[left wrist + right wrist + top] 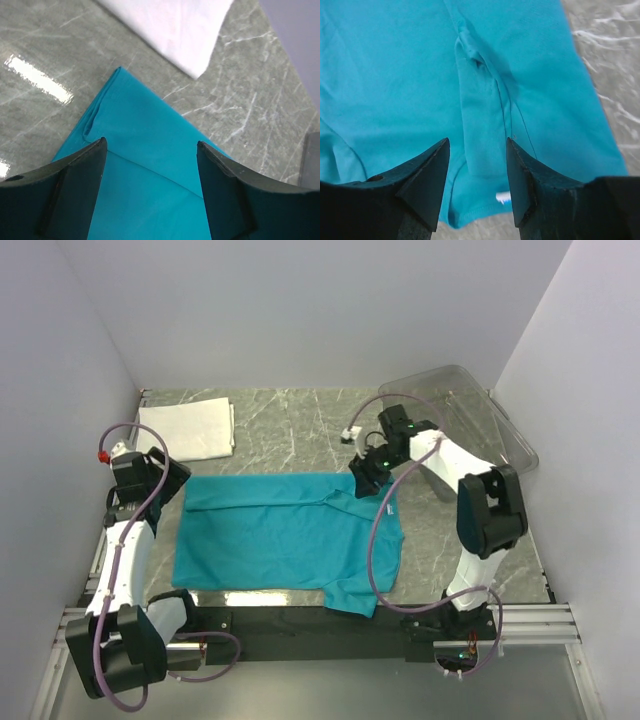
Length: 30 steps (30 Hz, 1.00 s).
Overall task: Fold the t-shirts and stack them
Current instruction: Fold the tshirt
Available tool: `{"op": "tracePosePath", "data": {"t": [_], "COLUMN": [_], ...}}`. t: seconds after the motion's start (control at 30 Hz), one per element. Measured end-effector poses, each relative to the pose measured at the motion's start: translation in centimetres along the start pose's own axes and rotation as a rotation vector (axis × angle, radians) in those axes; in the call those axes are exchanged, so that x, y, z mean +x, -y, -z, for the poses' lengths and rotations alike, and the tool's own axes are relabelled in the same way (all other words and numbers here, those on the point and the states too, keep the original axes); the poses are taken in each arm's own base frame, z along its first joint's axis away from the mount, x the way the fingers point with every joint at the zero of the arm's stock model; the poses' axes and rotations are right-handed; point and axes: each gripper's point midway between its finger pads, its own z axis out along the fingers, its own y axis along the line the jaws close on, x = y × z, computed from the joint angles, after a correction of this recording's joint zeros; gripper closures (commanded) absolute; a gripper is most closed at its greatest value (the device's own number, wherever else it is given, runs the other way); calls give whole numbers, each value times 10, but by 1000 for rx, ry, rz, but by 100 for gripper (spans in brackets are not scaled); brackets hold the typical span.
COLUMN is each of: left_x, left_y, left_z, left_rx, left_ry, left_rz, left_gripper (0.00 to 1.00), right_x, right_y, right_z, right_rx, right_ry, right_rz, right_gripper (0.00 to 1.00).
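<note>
Right claw [477, 143] over (creased) teal t-shirt [395, 75]

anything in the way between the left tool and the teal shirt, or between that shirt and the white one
Nothing visible. The left tool hangs open over a corner of the teal t-shirt, and only table surface lies between that and the white t-shirt.

Bright, even, diffuse light falls from above, and in the top view the shadows under the arms are soft and faint. The left wrist view shows a white glare streak on the glossy marbled table [35, 77], and the white t-shirt [175, 25] is nearly blown out. The fingers of the left gripper [151, 145] and right gripper [477, 142] look dark and slightly soft. Gentle shading marks the folds of the teal t-shirt [395, 75].
</note>
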Motion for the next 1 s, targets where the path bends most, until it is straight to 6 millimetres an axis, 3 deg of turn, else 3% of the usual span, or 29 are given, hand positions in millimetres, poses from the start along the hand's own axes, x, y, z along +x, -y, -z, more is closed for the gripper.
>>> {"op": "tracePosePath", "data": {"t": [0.23, 0.57, 0.67, 0.7, 0.9, 1.0], "left_x": [-10, -5, -5, -5, -4, -4], "left_y": [19, 23, 24, 24, 26, 27], "left_z": [20, 25, 25, 25, 26, 26], "left_rx": [76, 100, 105, 107, 114, 120], "left_ry": [25, -1, -3, -4, -9, -12], "left_rz": [-15, -15, -14, -14, -14, -14], "left_gripper": [22, 22, 22, 22, 22, 22], "right_x": [-19, -30, -28, -28, -23, -19], "right_y": [2, -4, -2, -1, -4, -14], "right_z": [-37, -64, -68, -69, -68, -66], "right_rx": [-25, -15, -7, -4, -8, -28], "right_ry": [-77, -147, -164, -168, -187, -199], "right_rz": [22, 62, 62, 61, 61, 63], "right_gripper": [43, 48, 66, 84, 100, 100]}}
